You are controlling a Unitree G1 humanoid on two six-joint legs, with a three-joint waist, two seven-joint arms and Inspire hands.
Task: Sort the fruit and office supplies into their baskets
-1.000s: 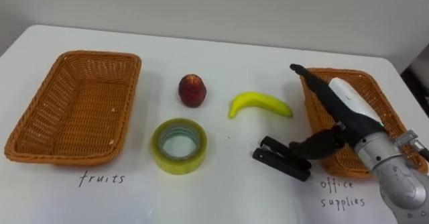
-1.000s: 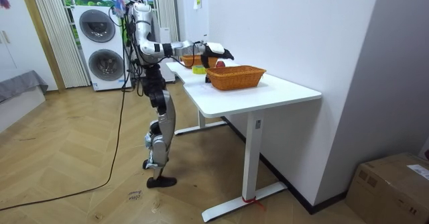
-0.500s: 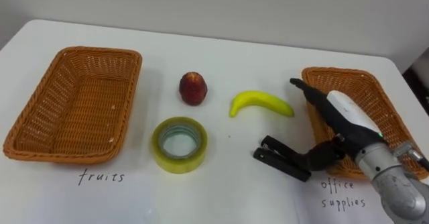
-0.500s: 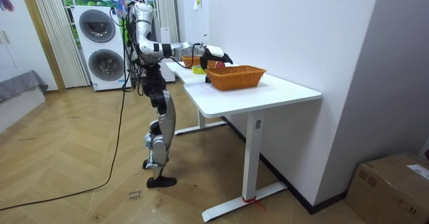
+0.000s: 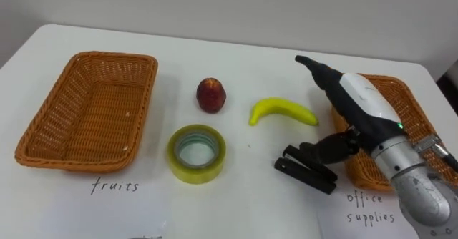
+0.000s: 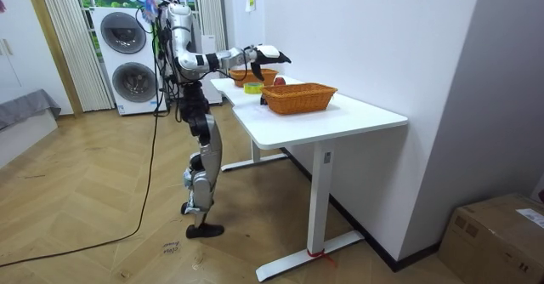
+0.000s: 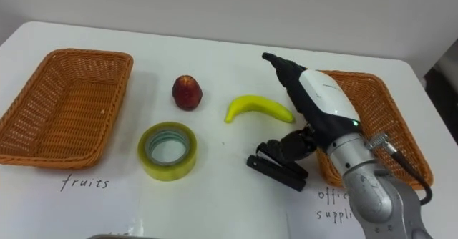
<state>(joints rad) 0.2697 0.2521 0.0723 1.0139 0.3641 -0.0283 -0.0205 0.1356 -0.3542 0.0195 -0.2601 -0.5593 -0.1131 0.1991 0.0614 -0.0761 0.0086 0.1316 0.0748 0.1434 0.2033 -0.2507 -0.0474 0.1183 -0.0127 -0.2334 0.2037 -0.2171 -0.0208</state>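
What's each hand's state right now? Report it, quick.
Right hand: open above the black stapler, holding nothing.
Left hand: cannot be told.

The robot stands upright at the long side of the white table (image 6: 340,118), with stacked washing machines (image 6: 127,59) behind it. Its right hand (image 6: 270,56) reaches out above the tabletop. Below it lies a black stapler. A wicker basket (image 6: 299,98) sits nearest the camera, a second basket (image 6: 245,76) beyond.
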